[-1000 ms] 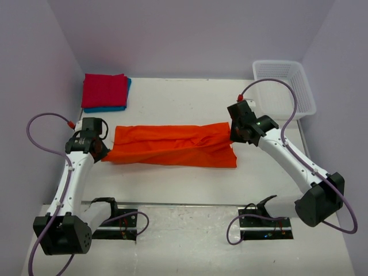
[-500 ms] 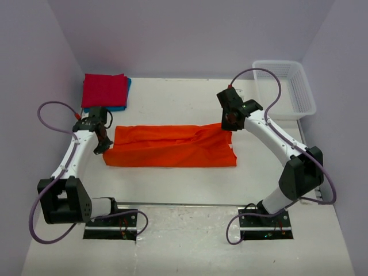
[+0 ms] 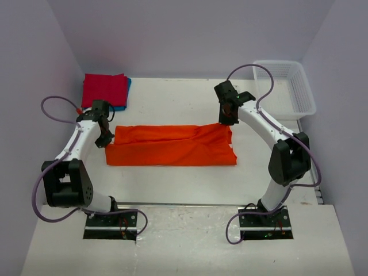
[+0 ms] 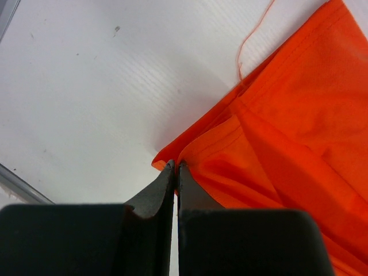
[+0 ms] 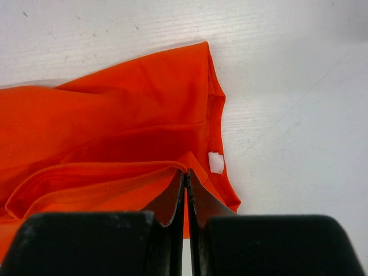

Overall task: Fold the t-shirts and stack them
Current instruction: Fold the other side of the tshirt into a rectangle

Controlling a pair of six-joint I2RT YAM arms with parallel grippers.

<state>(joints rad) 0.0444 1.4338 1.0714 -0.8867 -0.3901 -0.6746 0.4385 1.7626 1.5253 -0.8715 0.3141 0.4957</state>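
Note:
The orange t-shirt (image 3: 172, 146) lies as a long band across the middle of the table, folded lengthwise. My left gripper (image 3: 107, 140) is at its left end, jaws shut on a corner of the orange cloth (image 4: 287, 115) at the tips (image 4: 175, 165). My right gripper (image 3: 226, 121) is at the far right corner, shut on a fold of the cloth (image 5: 115, 126) at its tips (image 5: 187, 172), beside a small white tag (image 5: 215, 163). A folded red t-shirt (image 3: 104, 90) rests on a folded blue t-shirt (image 3: 122, 107) at the back left.
A white mesh basket (image 3: 299, 98) stands at the back right corner. Purple walls close in the table on the left, back and right. A loose orange thread (image 4: 253, 40) trails from the shirt's edge.
Both grippers have moved toward the back of the table, each with an end of the orange t-shirt in its jaws. The shirt now lies flatter and squarer.

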